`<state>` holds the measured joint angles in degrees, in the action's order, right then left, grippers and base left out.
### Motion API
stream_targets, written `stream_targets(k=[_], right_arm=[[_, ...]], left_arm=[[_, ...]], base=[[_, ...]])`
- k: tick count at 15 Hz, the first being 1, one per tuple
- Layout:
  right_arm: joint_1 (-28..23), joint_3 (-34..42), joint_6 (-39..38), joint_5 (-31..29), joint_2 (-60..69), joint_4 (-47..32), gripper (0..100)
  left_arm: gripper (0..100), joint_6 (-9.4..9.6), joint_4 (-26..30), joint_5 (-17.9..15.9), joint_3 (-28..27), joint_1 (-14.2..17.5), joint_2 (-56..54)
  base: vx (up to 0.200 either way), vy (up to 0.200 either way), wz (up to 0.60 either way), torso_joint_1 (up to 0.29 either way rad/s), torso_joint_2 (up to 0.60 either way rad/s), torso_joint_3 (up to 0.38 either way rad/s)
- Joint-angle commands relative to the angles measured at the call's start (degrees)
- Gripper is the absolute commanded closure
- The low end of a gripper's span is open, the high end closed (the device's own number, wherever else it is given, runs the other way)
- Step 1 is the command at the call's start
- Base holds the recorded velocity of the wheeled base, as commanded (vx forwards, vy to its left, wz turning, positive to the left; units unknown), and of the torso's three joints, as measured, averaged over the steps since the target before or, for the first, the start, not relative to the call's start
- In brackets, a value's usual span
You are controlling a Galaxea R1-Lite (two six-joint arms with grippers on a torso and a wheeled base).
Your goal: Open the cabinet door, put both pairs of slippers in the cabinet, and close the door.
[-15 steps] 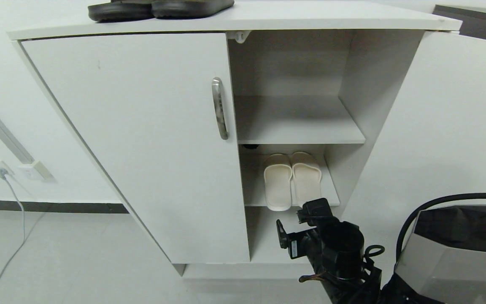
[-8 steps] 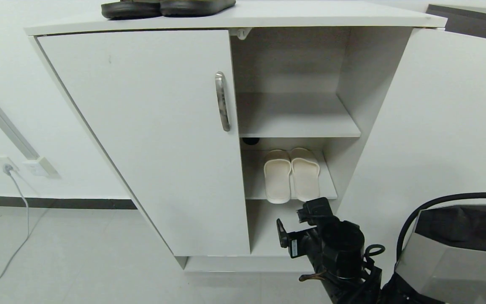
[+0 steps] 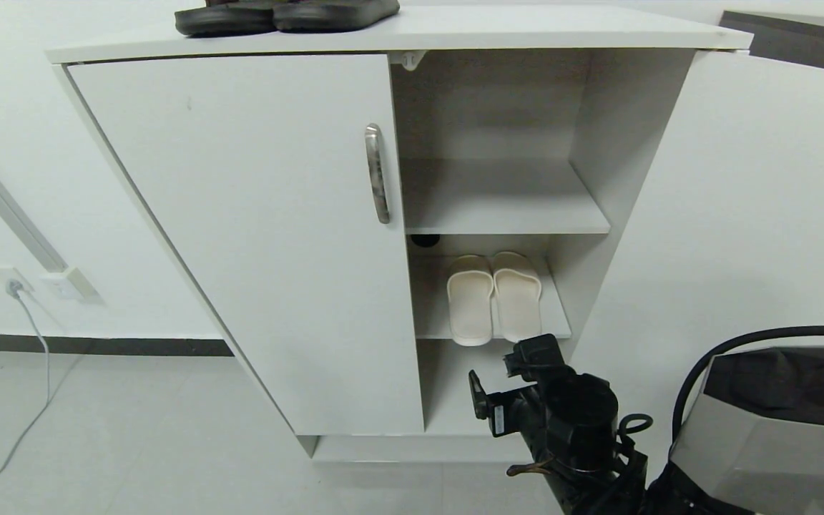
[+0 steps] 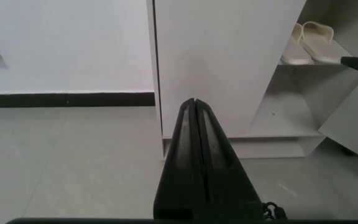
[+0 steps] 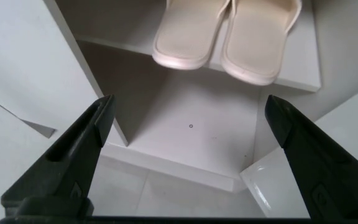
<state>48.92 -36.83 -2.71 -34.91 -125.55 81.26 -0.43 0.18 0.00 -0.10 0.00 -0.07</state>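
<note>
The white cabinet (image 3: 398,32) has its left door (image 3: 240,236) closed and its right door (image 3: 741,214) swung wide. A pair of white slippers (image 3: 494,297) lies side by side on the middle shelf, toes inward. A dark pair of slippers (image 3: 287,14) rests on the cabinet top at the left. My right gripper (image 3: 501,372) hangs open just in front of and below the white slippers (image 5: 225,31), holding nothing. My left gripper (image 4: 194,102) is shut on nothing, low over the floor, facing the closed door (image 4: 222,62).
A metal handle (image 3: 377,174) runs down the closed door's inner edge. The upper shelf (image 3: 505,207) and the bottom compartment (image 5: 191,134) lie above and below the white pair. A wall socket with a cable (image 3: 11,290) is at the left. Tiled floor (image 3: 133,443) stretches before the cabinet.
The head camera has shifted, so the cabinet sits a little to the right and smaller in the picture. Slippers, doors and my right arm keep their places.
</note>
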Motion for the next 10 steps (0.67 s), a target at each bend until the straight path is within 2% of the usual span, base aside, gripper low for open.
stream_targets(k=[1,10], right_arm=[[0.03,0.0,-0.02,0.02,-0.04,0.04,0],[0.03,0.0,0.33,0.02,-0.22,0.3,0]], left_arm=[[100,-0.01,-0.01,0.0,0.01,0.0,0.07],[100,-0.01,-0.01,0.09,0.01,0.0,0.07]], base=[[0.0,0.0,0.0,0.002,-0.01,0.149],[0.0,0.0,0.0,0.001,0.0,0.181]])
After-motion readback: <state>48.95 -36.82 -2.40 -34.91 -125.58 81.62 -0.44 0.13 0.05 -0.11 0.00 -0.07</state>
